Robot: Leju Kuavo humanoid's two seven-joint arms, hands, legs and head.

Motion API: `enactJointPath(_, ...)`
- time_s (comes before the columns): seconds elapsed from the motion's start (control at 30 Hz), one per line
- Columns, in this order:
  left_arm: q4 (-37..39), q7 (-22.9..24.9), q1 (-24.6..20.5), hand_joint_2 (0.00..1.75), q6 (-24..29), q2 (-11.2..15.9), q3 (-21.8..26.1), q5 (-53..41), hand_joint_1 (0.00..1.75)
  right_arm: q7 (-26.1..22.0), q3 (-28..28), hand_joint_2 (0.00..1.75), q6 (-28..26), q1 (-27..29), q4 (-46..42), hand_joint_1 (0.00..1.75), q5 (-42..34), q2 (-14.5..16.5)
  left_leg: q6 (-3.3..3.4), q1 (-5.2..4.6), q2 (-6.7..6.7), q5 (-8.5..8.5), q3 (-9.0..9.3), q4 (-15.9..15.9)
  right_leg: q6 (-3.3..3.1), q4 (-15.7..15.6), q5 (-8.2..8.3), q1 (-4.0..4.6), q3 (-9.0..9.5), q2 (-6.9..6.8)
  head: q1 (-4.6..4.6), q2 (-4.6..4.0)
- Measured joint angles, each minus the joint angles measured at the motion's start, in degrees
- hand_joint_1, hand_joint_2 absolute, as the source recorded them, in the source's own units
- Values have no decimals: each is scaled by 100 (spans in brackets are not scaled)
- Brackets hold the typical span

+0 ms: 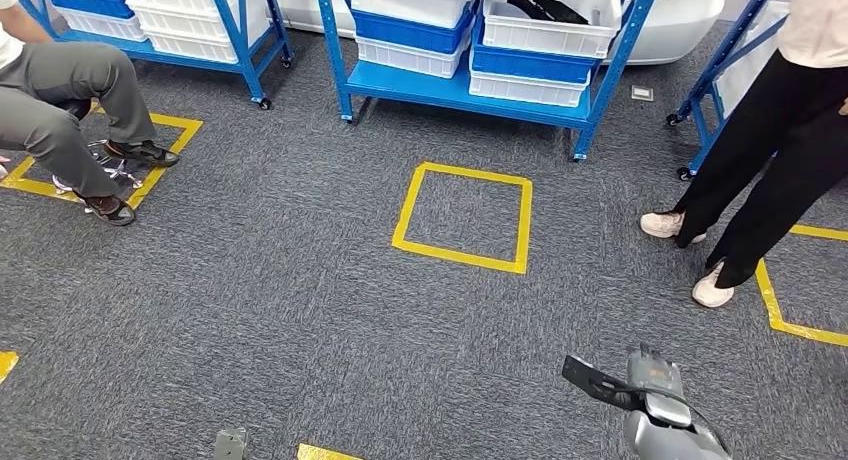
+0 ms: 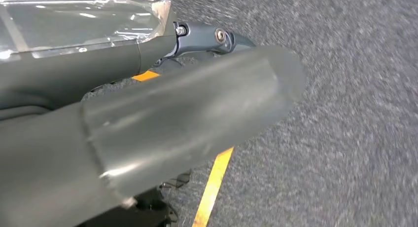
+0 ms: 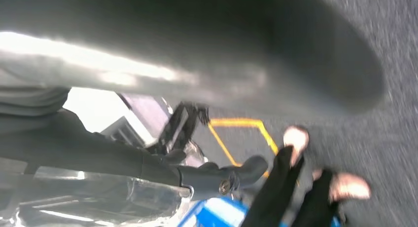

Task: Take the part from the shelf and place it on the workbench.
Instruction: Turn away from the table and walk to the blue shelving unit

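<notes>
you're facing the blue shelf (image 1: pixel 470 85) across the carpet (image 1: pixel 300 310), bins (image 1: pixel 530 30) stacked on it; can't tell which holds the part. approach step, looks like: next, walk up. right hand (image 1: pixel 640 390) low, left hand (image 2: pixel 162 118) close up; can't tell either's finger state.

Left hand, clear-wrapped and glossy, is seen; shelf (image 1: pixel 470 85), blue, carries stacked bins.

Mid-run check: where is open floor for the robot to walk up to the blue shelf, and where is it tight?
Open carpet runs from the robot to the yellow taped square and on to the middle blue shelf. Tight on both sides: a seated person's legs nearer the left shelf, a standing person's legs right of the square.
</notes>
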Motion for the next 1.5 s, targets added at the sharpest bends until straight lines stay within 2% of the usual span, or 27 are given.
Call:
enactJointPath(0.1,2,-2,9,0,7,-4,-1,-7,0,1,-158,0,-34,210,5,0,-102,-22,80,38,-14,53,177,-210,50,168,-119,12,-46,-26,8,0)
enactJointPath(0.2,7,-1,4,0,-3,-5,-4,-11,0,-4,-263,0,-56,338,26,0,-125,-58,111,43,-9,25,290,-284,36,1160,-469,-19,-595,-25,35,0)
enactJointPath(0.23,9,0,7,0,-7,-7,-4,-11,0,-4,-287,0,-57,381,36,0,-128,-64,107,43,-12,-2,310,-279,63,1422,-522,-36,-769,-25,43,0)
enactJointPath(0.27,11,1,10,0,-8,-8,-3,-11,0,-6,-302,0,-57,421,44,0,-129,-64,95,47,-18,-31,333,-271,114,1491,-487,-59,-846,-25,44,0)
enactJointPath(0.3,12,1,12,0,-8,-8,-3,-11,0,-7,-316,0,-57,449,52,0,-130,-65,74,55,-24,-68,359,-253,188,1326,-355,-92,-802,-26,46,0)
enactJointPath(0.33,13,2,13,0,-8,-9,-4,-11,0,-8,-331,0,-57,461,57,0,-130,-67,43,68,-28,-115,387,-220,272,968,-158,-130,-655,-29,49,0)
enactJointPath(0.4,14,2,12,0,-8,-3,-7,-11,0,-11,-365,0,-56,462,66,0,-130,-67,-45,72,-32,-232,414,-119,355,313,109,-164,-348,-24,62,0)
enactJointPath(0.43,15,2,10,0,-8,-1,-9,-11,0,-12,-378,0,-54,465,70,0,-129,-66,-84,66,-34,-281,411,-75,330,160,149,-159,-260,-17,65,0)
enactJointPath(0.5,19,2,9,0,-7,0,-16,-11,0,-14,-391,0,-50,480,81,0,-128,-68,-134,63,-36,-335,402,-29,229,139,111,-127,-228,1,65,0)
enactJointPath(0.6,22,2,5,0,-5,4,-37,-15,0,-8,-400,0,-37,493,89,0,-137,-68,-202,95,-25,-472,343,152,100,157,60,-143,-187,10,44,0)
enactJointPath(0.63,22,2,3,0,-6,5,-45,-25,0,5,-411,0,-12,498,89,0,-156,-69,-231,103,-20,-594,223,404,62,154,41,-148,-157,10,39,0)
enactJointPath(0.7,26,5,2,0,-14,7,-54,-47,0,43,-453,0,59,546,95,0,-219,-65,-261,106,-17,-883,-201,1167,2,154,-1,-124,-109,1,34,0)
enactJointPath(0.73,28,10,5,0,-22,9,-55,-57,0,58,-486,0,86,599,98,0,-262,-57,-260,106,-17,-960,-413,1491,-23,154,-21,-105,-86,-5,37,0)
enactJointPath(0.77,32,15,7,0,-32,11,-55,-63,0,63,-526,0,98,667,102,0,-310,-47,-243,104,-17,-934,-552,1642,-48,154,-41,-85,-61,-10,37,0)
enactJointPath(0.8,34,21,8,0,-42,14,-55,-70,0,57,-571,0,97,744,105,0,-363,-35,-209,97,-17,-794,-580,1572,-65,153,-61,-63,-32,-13,37,0)
enactJointPath(0.83,36,26,8,0,-50,19,-55,-78,0,45,-626,0,87,823,108,0,-421,-20,-153,83,-19,-567,-500,1296,-78,151,-82,-42,1,-11,37,0)
enactJointPath(0.9,38,39,6,0,-62,36,-57,-95,0,23,-740,0,64,969,113,0,-534,30,11,26,-15,-157,-202,552,-82,144,-123,-3,51,0,46,0)
enactJointPath(0.97,39,59,1,0,-72,49,-69,-114,0,41,-865,0,68,1117,124,0,-640,88,122,-33,0,-55,-33,165,-57,132,-151,-2,60,9,59,0)
enactJointPath(1.1,45,122,7,0,-80,46,-96,-166,0,205,-1183,0,237,1544,156,0,-982,251,167,-34,-9,-37,148,-90,33,159,-221,-4,83,-22,52,0)
enactJointPath(1.13,46,131,8,0,-84,46,-99,-177,0,227,-1283,0,247,1680,171,0,-1055,309,167,-13,-14,-14,226,-180,31,349,-306,3,3,-24,63,0)
enactJointPath(1.2,50,144,10,0,-98,46,-108,-192,0,236,-1463,0,240,1937,213,0,-1136,393,164,6,-21,-19,319,-252,19,1055,-566,-20,-379,-21,86,0)
enactJointPath(1.27,55,155,14,0,-108,44,-127,-208,0,220,-1584,0,247,2127,251,0,-1166,466,138,13,-23,-62,357,-250,69,1607,-696,-58,-750,-20,98,0)
enactJointPath(1.3,57,156,15,0,-109,43,-139,-217,0,207,-1625,0,256,2195,266,0,-1170,497,115,22,-23,-88,381,-246,132,1596,-629,-85,-794,-21,98,0)
enactJointPath(1.33,57,157,16,0,-111,42,-151,-221,0,195,-1663,0,267,2243,278,0,-1173,527,83,37,-22,-119,411,-236,211,1368,-480,-116,-718,-23,101,0)
enactJointPath(1.4,57,157,15,0,-121,47,-173,-231,0,171,-1729,0,293,2295,297,0,-1173,589,-6,53,-18,-222,453,-162,352,600,-125,-174,-378,-35,116,0)
enactJointPath(1.43,57,156,15,0,-128,50,-182,-235,0,162,-1755,0,304,2304,303,0,-1169,614,-53,49,-15,-287,461,-114,350,318,-22,-180,-237,-34,123,0)
enactJointPath(1.5,57,155,12,0,-147,56,-193,-245,0,151,-1781,0,316,2319,312,0,-1139,672,-124,44,-10,-391,464,-52,240,137,10,-154,-130,-28,117,0)
